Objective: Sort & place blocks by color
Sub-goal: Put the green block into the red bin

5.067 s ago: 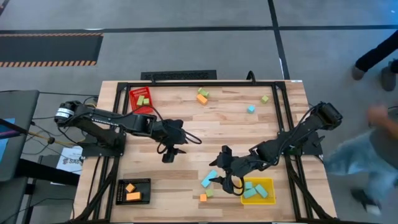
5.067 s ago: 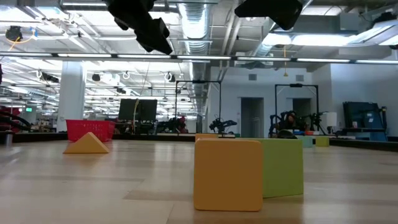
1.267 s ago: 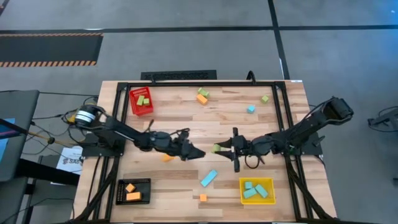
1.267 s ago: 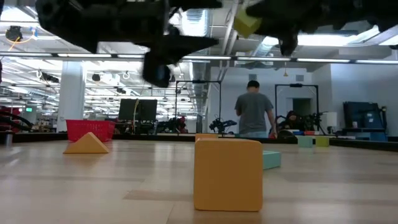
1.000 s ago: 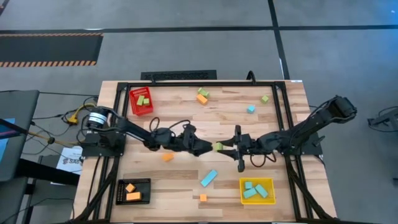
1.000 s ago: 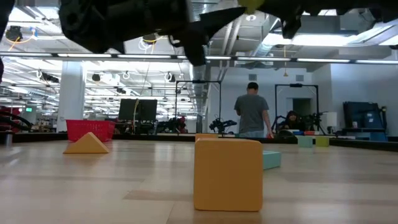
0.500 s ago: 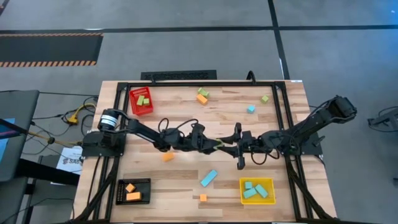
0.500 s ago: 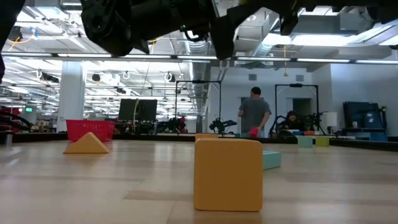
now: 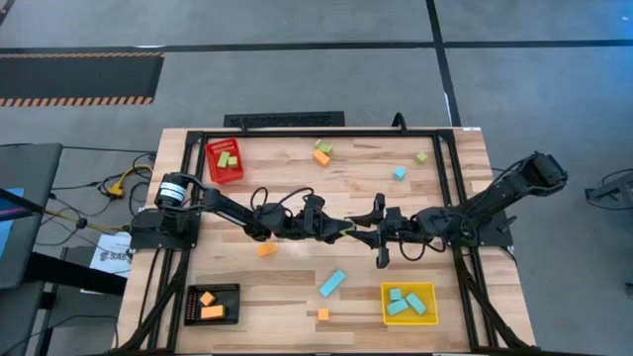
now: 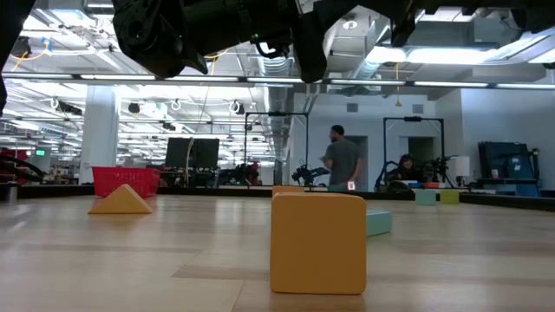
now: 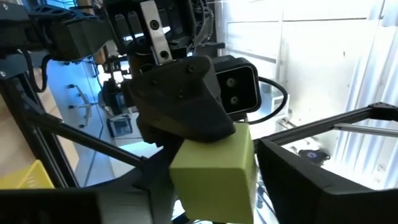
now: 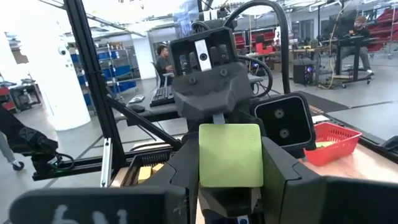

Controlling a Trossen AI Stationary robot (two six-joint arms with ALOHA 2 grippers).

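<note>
Light green block (image 12: pixel 231 155) is up in the air over mid-table, caught between both grippers where they meet tip to tip. Right gripper (image 9: pixel 368 230) is clamped on it; right wrist view shows its dark fingers (image 12: pixel 283 180) flat on either side of the block. Left gripper (image 9: pixel 336 229) has its fingers around the same block from the opposite side, partway closed; left wrist view shows the block (image 11: pixel 214 165) against the right gripper's finger, but whether the left pads actually press it I can't tell.

Hard to see: in high view the block is just a sliver betw. the two tips. In low view the handoff is cut off at the top edge, only dark arm parts show.

Vs 1 s ago: left gripper has come in from a gap beside the block to around it, and its fingers have narrowed. Right gripper's grip unchanged. A person in the room behind has shifted left.

Counts on table: red bin (image 9: pixel 212 164) w/ 2 green blocks; black bin (image 9: pixel 226 294) w/ 2 orange; yellow bin (image 9: pixel 427 292) w/ about 3 cyan, edges run together. Loose: 3 orange, 2 green, 1 cyan cube (image 9: pixel 399 173), 1 cyan bar (image 9: pixel 332 283).
</note>
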